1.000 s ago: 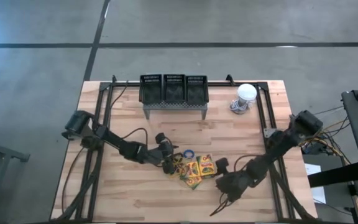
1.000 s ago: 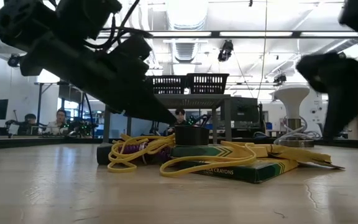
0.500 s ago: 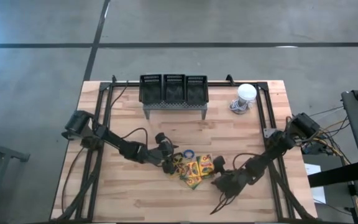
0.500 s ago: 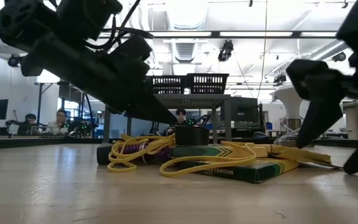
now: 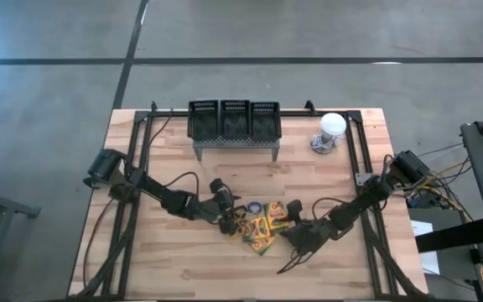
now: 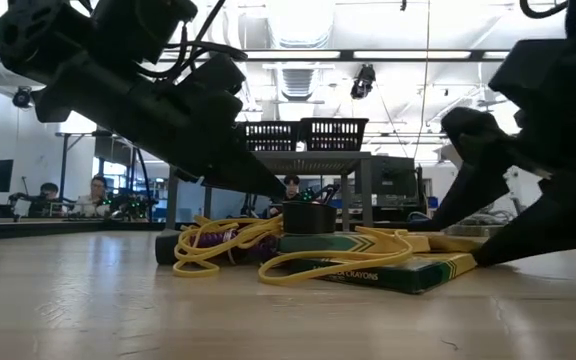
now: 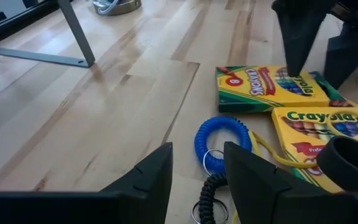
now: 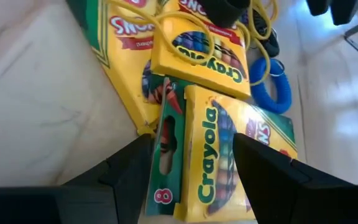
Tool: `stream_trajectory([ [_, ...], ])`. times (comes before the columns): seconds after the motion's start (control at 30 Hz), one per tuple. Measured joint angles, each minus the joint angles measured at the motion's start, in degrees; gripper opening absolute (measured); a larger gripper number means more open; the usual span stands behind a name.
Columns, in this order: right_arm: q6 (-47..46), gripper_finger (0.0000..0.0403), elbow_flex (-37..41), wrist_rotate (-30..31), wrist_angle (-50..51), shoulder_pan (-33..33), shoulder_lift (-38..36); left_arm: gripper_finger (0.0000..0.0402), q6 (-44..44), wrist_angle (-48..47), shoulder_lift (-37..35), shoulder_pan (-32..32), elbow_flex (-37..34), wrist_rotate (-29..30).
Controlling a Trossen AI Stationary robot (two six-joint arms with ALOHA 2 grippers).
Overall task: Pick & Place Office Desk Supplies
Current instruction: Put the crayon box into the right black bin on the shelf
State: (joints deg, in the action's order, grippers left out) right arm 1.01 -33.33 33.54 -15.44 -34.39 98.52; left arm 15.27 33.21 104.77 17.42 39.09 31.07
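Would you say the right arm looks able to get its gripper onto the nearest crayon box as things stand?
Probably yes. The right gripper is open, and the nearest crayon box lies between its fingers. Nothing blocks it; the left gripper sits at the pile's far side.

Bright even overhead light, ceiling strip lights [image 6: 298, 55] glaring in low view, arms backlit silhouettes, wrist foregrounds blurred

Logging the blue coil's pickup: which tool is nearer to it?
Left. The left tool hovers just short of the blue coil; the right tool straddles a crayon box beyond it.
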Motion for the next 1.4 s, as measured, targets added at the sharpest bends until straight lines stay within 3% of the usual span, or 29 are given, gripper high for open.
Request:
stream_trajectory([
  [0.3, 1.4, 0.0200, -0.6, 5.9, 2.4, 0.8, -0.7, 0.0148, 0.0, 0.0, 0.0, -0.2, 0.0, 0.0],
  [0.63, -0.7, 0.0074, -0.9, 5.7, 5.2, 1.8, -0.7, 0.0148, 0.1, 0.0, 0.0, -0.2, 0.0, -0.4],
  [0.77, -0.4, 0.0018, -2.1, 5.7, 9.0, 1.9, -2.0, 0.0148, 1.1, 0.4, 0.0, -0.2, 0.1, -3.8],
  [0.93, 0.4, 0.0009, -5.8, 7.7, 19.1, 1.7, -7.6, 0.0148, 0.4, 0.4, 0.0, -0.5, 2.3, -8.5],
  [1.2, 2.0, 0.0008, -6.1, 8.6, 16.7, 3.3, -20.2, 0.0148, -25.6, 0.4, 0.0, -0.5, 6.2, -10.4],
  [1.3, -1.9, 0.0008, -3.3, 6.8, 11.8, 4.8, -23.1, 0.0148, -36.7, 0.4, 0.0, -0.5, 7.7, -10.4],
  [1.4, -3.7, 0.0008, -0.1, 4.0, 4.6, 6.0, -24.3, 0.0156, -40.6, 0.4, 0.0, -1.1, 9.8, -10.4],
])
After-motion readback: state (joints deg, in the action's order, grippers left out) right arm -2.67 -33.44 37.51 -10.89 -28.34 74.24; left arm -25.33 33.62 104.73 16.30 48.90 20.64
